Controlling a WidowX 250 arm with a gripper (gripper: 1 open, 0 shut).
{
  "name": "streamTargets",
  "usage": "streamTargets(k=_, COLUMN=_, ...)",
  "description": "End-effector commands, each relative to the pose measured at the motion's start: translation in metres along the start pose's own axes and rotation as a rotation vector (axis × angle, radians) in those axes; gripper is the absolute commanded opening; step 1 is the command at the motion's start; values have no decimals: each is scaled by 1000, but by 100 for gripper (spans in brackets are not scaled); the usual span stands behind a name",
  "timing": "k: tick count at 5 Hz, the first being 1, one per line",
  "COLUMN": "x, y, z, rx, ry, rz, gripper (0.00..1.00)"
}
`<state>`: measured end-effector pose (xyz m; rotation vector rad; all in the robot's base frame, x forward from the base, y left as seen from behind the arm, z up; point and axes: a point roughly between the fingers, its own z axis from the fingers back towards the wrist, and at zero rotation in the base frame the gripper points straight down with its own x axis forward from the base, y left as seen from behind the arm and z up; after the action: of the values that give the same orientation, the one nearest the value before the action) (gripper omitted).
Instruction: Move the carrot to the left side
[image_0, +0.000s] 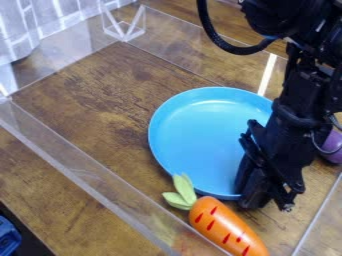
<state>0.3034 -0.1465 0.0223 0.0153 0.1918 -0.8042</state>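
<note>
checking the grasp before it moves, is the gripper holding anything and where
Nothing is held: the gripper is shut just beside the carrot, which lies free on the table.

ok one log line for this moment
claw: shut, empty, down by plate edge | carrot: on table, not gripped, near front wall | plate: blue, empty | task: not done

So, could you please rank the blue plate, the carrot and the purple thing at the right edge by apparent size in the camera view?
1. Blue plate
2. Carrot
3. Purple thing, mostly cut off, so its rank is unsure.
</note>
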Motion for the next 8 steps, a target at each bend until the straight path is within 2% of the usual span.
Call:
streamTargets(k=1, x=1, y=0, z=2, rx=6, ry=-6, rz=-34, gripper=0)
streamTargets(k=8, x=6, y=-3, z=-1, rx=24, ry=6, rz=-116, gripper=0)
